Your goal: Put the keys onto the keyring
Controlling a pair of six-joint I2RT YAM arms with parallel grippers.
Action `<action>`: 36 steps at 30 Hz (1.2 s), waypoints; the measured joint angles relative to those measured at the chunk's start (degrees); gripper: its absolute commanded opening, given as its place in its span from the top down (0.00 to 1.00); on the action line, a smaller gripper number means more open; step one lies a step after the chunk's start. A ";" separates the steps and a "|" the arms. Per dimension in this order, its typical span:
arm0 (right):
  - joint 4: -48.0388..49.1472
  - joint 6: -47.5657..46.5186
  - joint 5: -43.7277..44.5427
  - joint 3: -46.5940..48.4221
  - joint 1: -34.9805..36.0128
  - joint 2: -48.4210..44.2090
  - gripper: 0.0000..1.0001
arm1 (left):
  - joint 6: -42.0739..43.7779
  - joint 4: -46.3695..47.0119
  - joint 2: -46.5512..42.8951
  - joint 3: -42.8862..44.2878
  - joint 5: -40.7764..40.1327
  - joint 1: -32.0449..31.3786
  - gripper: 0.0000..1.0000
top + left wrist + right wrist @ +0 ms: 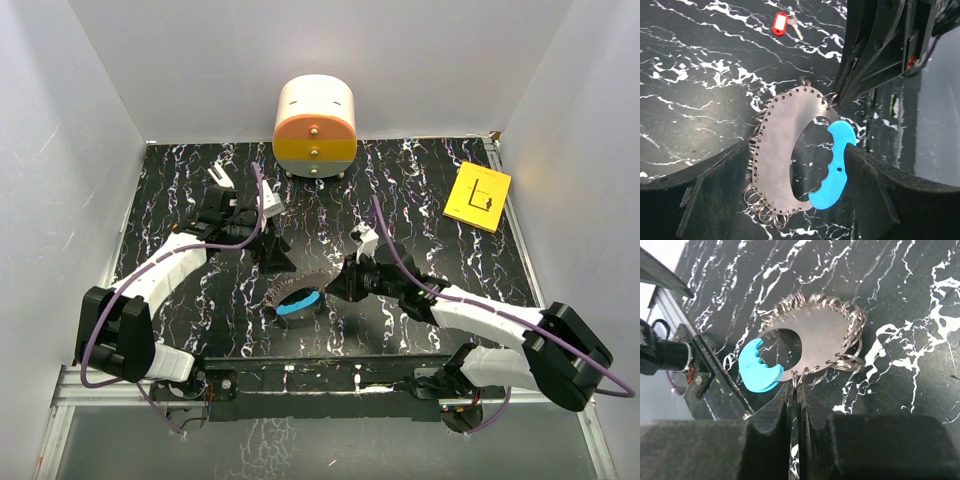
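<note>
keyring [774, 145]: we take the flat grey metal oval plate, with small wire rings round its rim and a bright-blue plastic grip [832, 172], as the keyring. It hangs from the right gripper above the black, white-veined counter [420, 210], near the front edge and between the two arms.
right end effector [795, 389]: clenched, with the tips meeting at the plate's near rim. They appear to pinch one small wire ring there. We judge this singles out and steadies that ring for loading.
left end effector [795, 150]: released, holding nothing, with its fingers spread behind and above the plate. Neither finger touches the blue grip. It is probably waiting, clear of the plate.
keys [780, 22]: a red plastic tag with silver keys lies on the counter well apart from the plate, untouched and not joined.
step: we judge the holder is secured first; key pickup is not yet done.
risk: the thin ring may slip from the pinch, and the plate may fall to the smooth counter.
</note>
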 measured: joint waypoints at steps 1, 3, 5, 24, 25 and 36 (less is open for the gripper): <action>-0.31 -0.15 -0.33 0.00 0.00 -1.11 0.92 | -0.39 0.07 0.00 0.00 0.81 0.00 0.26; -0.76 -0.37 -0.83 0.02 0.00 -3.08 0.92 | -1.57 0.28 0.00 0.00 2.60 0.00 0.26; -0.83 -0.44 -1.22 0.02 0.00 -4.52 0.92 | -2.69 0.55 0.00 0.00 4.20 0.00 0.26; -1.14 0.26 -10.25 3.58 0.00 -5.53 0.92 | -8.22 4.92 0.24 -0.02 9.99 -3.76 0.31; -1.16 0.26 -10.75 3.93 0.00 -5.53 0.92 | -8.13 4.90 0.48 -0.02 9.99 -4.02 0.32; -3.76 0.46 -14.95 6.03 0.00 -5.40 0.92 | -5.68 2.75 2.69 -0.02 10.60 -5.33 0.49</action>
